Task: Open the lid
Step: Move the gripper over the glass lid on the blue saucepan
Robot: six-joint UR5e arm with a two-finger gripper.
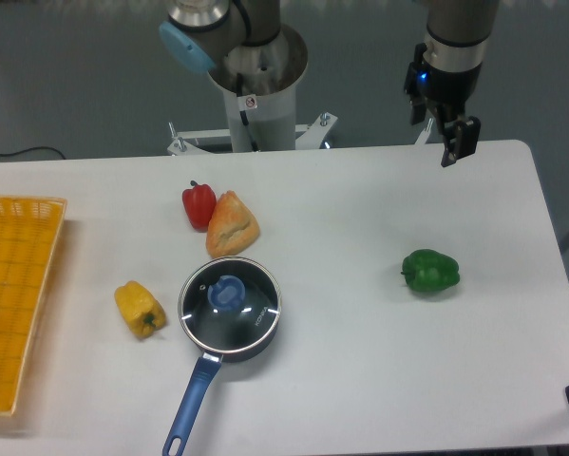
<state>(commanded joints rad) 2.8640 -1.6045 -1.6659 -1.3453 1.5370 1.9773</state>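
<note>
The round glass lid (251, 311), with a metal rim and a blue centre knob (228, 292), sits flat and closed on the dark saucepan (229, 346) left of the table's middle. The pan's blue handle (190, 400) points toward the front edge. My gripper (440, 139) hangs far from it, over the table's back right edge. Its fingers (460, 141) stand apart with nothing between them.
A red pepper (198, 203) and an orange bread-like piece (231, 226) lie just behind the pan, and a yellow pepper (140, 309) just left of it. A green pepper (430, 272) lies at the right. A yellow basket (13, 242) fills the left edge.
</note>
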